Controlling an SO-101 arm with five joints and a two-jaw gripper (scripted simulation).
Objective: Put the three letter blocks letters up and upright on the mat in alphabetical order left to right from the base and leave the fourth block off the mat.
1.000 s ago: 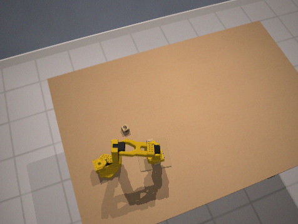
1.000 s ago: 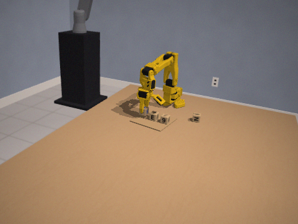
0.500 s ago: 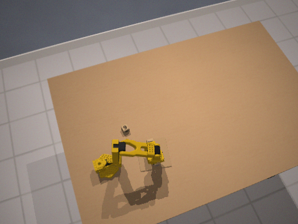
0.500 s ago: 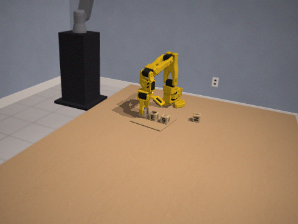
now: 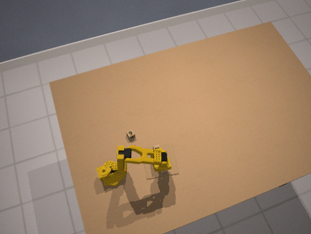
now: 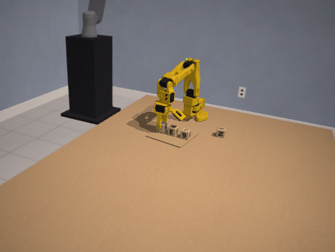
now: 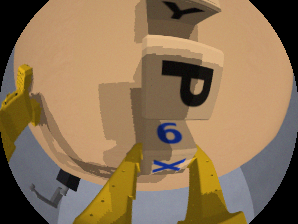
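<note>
Arm point(image 5: 140, 155) point(image 6: 181, 72) point(image 7: 17, 115) bent over in an arch, elbow high, forearm reaching out over the mat point(image 5: 174, 165) point(image 6: 179, 143), wrist pitched down, pincer point(image 5: 163, 168) point(image 6: 162, 127) point(image 7: 169, 146) low and pointing at the worktop point(image 5: 196, 98) point(image 6: 158, 193) point(image 7: 75, 40). Pincer pinching the blue-marked block point(image 6: 163, 127) point(image 7: 169, 140), one finger each side; 6 and X visible on it.

Counts: one yellow arm, one pincer, one mat, four blocks. Three blocks in a line at the mat: blue-marked block at one end, P block point(image 6: 172, 130) point(image 7: 181, 82) in the middle, Y block point(image 5: 156, 147) point(image 6: 185, 134) point(image 7: 175, 15) at the far end. Exterior view reads E and 9 on the sides of the latter two. Fourth block point(image 5: 130, 134) point(image 6: 220, 132) off the mat, N on its side. Can't tell whether the pinched block touches the mat.
</note>
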